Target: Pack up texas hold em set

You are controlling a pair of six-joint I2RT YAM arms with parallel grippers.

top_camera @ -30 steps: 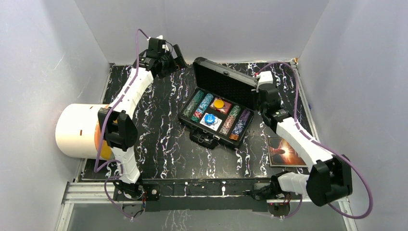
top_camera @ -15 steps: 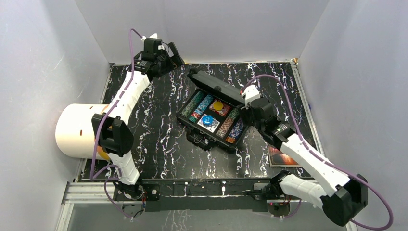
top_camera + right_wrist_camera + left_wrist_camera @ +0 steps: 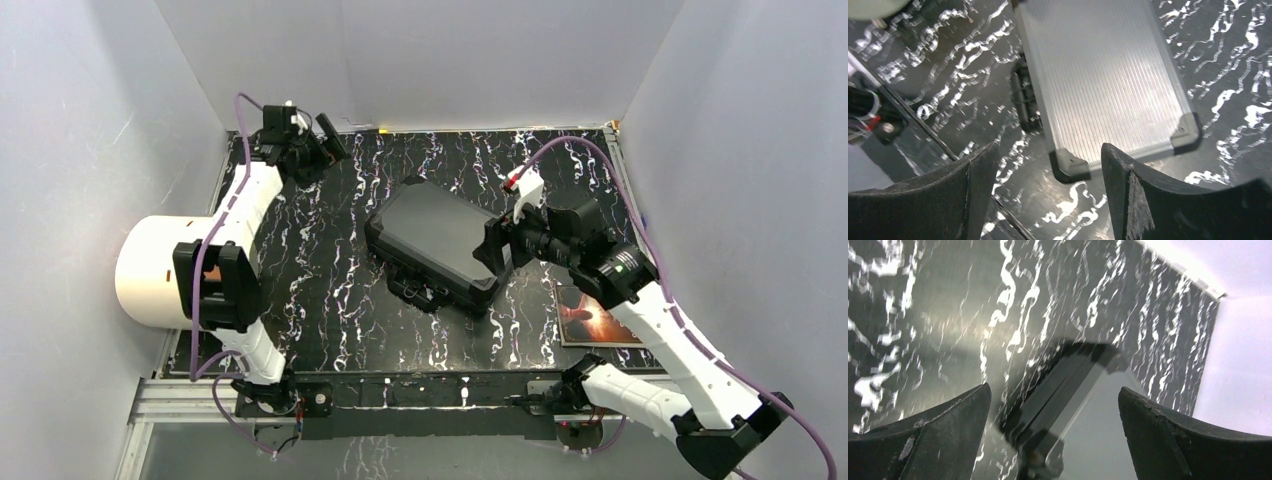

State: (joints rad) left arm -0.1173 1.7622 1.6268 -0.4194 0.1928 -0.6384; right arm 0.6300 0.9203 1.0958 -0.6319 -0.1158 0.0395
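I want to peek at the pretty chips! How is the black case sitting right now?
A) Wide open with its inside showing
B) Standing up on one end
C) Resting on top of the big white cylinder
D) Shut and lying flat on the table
D: the black case lies flat on the table, closed up, with nothing inside it showing from above.
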